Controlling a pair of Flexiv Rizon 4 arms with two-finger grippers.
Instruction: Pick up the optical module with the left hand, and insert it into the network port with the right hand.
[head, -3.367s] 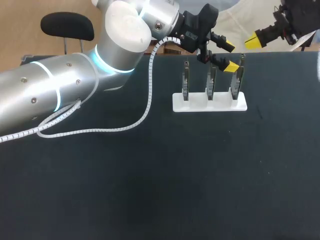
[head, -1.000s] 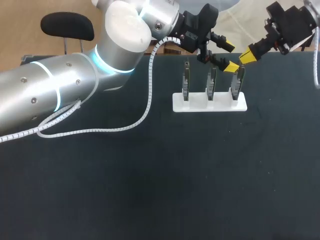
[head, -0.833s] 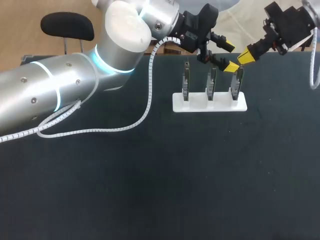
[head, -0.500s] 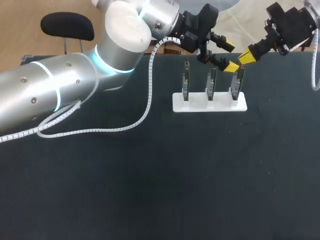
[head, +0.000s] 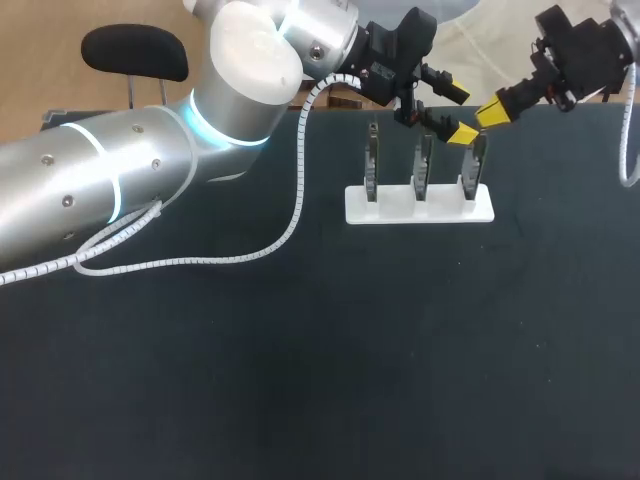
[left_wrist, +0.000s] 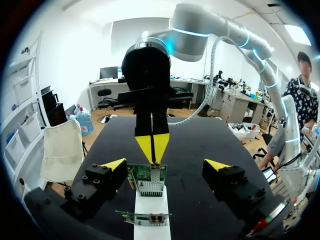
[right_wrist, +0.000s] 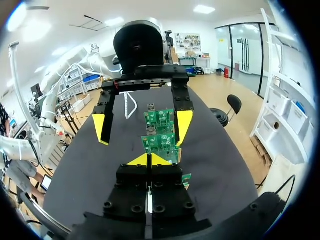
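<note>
Left gripper (left_wrist: 165, 165) spread wide and holding nothing; right gripper (right_wrist: 149, 160) pinched tip to tip, with nothing seen between.
The left fingers flank an upright green circuit board (left_wrist: 147, 180) without touching it, and a metal port (left_wrist: 158, 176) sits on that board's upper part. The right tips point down just above its top edge. Three such boards stand in a white holder (head: 420, 205) near the far side of the black table (head: 320, 380). The optical module cannot be told apart from the boards.

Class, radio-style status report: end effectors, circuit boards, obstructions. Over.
Left end effector open, flanking end board. Right end effector shut, close opposite. Nothing lifted from white holder.
</note>
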